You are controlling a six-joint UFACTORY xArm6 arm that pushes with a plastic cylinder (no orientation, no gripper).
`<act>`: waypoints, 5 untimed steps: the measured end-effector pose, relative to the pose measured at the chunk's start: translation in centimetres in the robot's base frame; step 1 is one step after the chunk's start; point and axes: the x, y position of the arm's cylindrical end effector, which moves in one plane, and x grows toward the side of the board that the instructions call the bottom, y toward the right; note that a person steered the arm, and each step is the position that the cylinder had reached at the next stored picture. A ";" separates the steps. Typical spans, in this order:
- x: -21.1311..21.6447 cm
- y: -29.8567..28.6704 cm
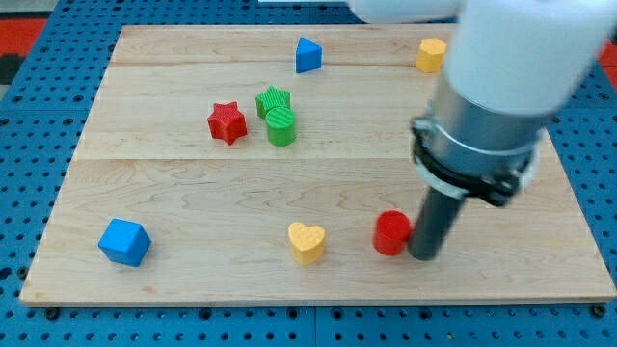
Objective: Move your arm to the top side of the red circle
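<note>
Around the red circle (391,233), matt and plastic-looking, you see the pale smooth wooden board (193,193) with visible grain.

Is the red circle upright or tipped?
Upright: the red circle shows its flat round face upward and sits flat on the board. My tip is right beside it on the view's right, not above it.
</note>
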 end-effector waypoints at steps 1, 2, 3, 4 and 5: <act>0.7 -0.1; 1.4 -3.3; -3.3 -7.0; -4.1 -3.0; -1.2 -2.5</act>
